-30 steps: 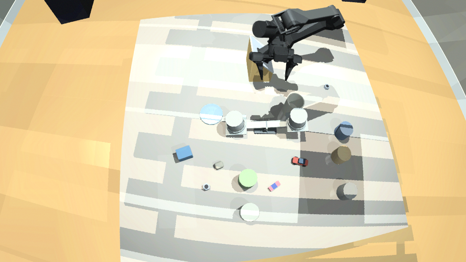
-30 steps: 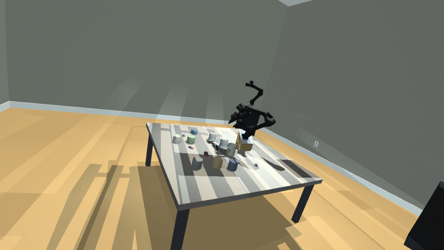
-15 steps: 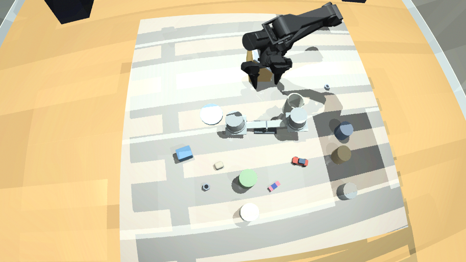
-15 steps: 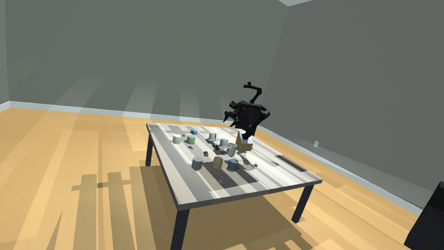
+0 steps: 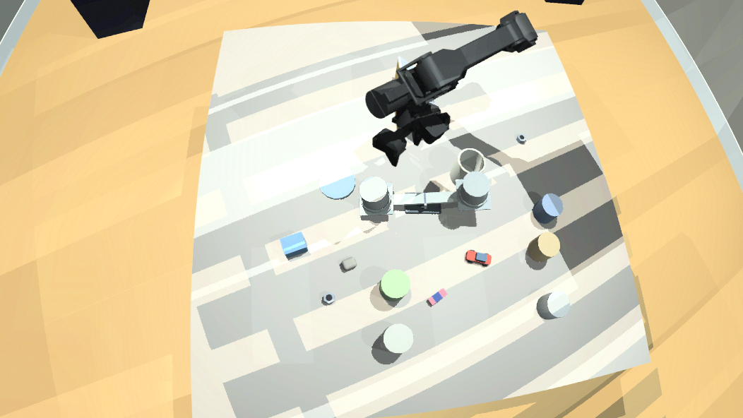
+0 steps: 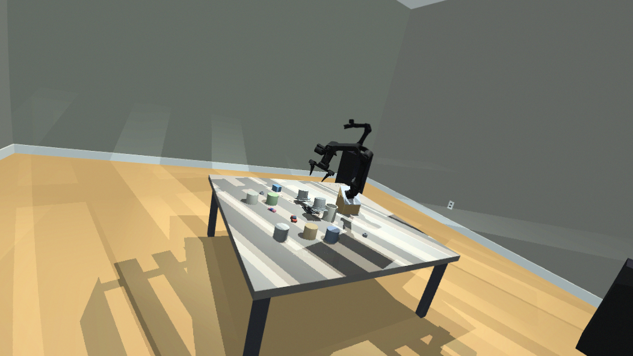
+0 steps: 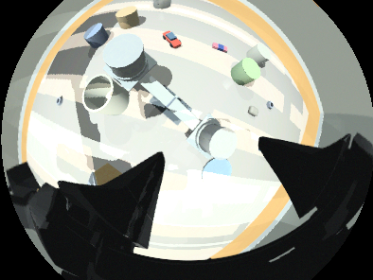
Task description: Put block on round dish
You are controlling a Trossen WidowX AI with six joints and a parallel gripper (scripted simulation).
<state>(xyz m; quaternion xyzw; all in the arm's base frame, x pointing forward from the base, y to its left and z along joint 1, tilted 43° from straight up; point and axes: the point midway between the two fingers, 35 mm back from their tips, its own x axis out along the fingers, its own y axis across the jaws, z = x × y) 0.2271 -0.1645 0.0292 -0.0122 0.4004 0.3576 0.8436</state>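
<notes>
Striped table with scattered cylinders

No text, label, brand, number or sign can be read in any view.
</notes>
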